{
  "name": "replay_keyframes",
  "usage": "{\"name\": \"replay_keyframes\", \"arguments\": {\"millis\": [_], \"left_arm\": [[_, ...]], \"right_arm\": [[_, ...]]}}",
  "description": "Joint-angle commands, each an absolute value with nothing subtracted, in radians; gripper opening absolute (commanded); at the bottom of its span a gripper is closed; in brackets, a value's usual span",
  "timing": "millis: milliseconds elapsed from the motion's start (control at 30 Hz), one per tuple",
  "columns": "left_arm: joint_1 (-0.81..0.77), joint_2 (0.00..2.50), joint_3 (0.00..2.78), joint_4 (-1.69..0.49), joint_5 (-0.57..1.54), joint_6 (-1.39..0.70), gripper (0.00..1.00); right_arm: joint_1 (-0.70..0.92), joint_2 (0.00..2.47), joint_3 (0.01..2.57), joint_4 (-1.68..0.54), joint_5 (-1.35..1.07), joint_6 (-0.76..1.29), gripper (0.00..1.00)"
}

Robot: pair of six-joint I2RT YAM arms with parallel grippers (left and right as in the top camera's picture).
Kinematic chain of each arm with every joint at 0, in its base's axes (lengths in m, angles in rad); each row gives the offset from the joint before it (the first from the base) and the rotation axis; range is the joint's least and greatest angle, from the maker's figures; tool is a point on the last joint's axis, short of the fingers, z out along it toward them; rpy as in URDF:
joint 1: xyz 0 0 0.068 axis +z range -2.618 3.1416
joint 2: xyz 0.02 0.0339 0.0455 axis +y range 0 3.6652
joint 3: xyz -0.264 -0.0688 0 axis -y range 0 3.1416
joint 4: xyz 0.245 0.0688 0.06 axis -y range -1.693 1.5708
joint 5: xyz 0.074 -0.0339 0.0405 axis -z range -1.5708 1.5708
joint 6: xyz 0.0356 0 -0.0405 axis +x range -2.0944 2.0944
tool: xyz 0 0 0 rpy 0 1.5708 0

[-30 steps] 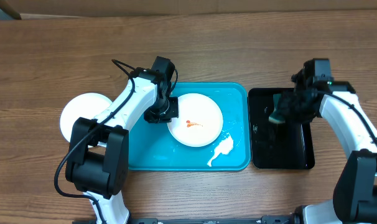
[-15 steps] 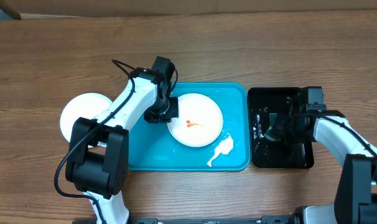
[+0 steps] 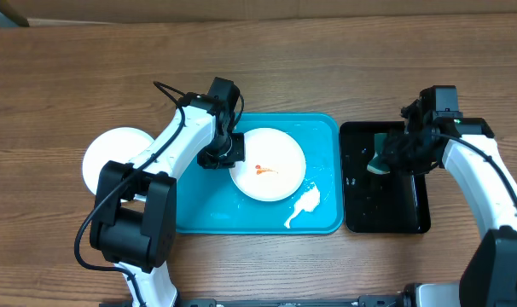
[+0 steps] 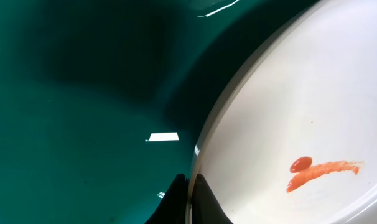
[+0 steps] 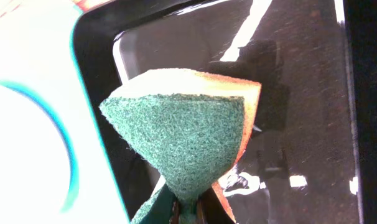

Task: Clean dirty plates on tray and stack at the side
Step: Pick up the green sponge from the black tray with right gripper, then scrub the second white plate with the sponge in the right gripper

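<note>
Pinching the dirty plate point(image 3: 268, 164) by its rim on the tray point(image 3: 207, 217), the left gripper point(image 3: 232, 157) is bracing it for scrubbing; the right gripper point(image 3: 386, 162), clamping a sponge point(image 5: 188, 124) right of the tray, is probably crossing over next.

Tray at centre, plates and sponge around it.
I see the large turquoise rectangular plastic tray point(image 3: 199, 209) mid-tabletop point(image 3: 71, 68), the round white sauce-smeared plate point(image 3: 280, 183) in its right half and a white glare of light before that plate. Another round white plate point(image 3: 105, 158) sits left of the tray, and the small black plastic tray point(image 3: 386, 213) is just to the right, with a green-and-yellow sponge point(image 3: 382, 160) over it.
</note>
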State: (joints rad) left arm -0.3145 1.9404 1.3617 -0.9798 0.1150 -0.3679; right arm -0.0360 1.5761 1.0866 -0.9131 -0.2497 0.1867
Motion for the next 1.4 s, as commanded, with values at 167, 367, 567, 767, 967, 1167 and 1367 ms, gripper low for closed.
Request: {"name": "replay_keyframes", "arguments": {"millis": [167, 367, 567, 767, 967, 1167, 1367], "left_arm": [[-0.321, 1.958, 1.353, -0.975, 0.147, -0.381, 0.04], [-0.326, 1.958, 1.353, -0.952, 0.266, -0.382, 0.04], [-0.364, 1.958, 1.353, -0.952, 0.305, -0.382, 0.04], [-0.387, 1.958, 1.353, -0.952, 0.303, -0.382, 0.04], [-0.387, 1.958, 1.353, -0.952, 0.304, -0.382, 0.04], [-0.387, 1.958, 1.353, -0.944, 0.305, -0.384, 0.04], [-0.387, 1.958, 1.353, -0.942, 0.305, -0.39, 0.04]], "right_arm": [[0.088, 1.541, 1.108, -0.884, -0.632, -0.053, 0.04], [0.278, 1.552, 1.107, -0.728, -0.584, 0.034, 0.04], [0.451, 1.592, 1.106, -0.61, -0.402, 0.168, 0.04], [0.526, 1.658, 1.106, -0.572, -0.374, 0.224, 0.04], [0.528, 1.738, 1.106, -0.573, -0.371, 0.299, 0.04], [0.548, 1.808, 1.106, -0.556, -0.419, 0.304, 0.04], [0.557, 1.842, 1.106, -0.566, -0.351, 0.32, 0.04]]}}
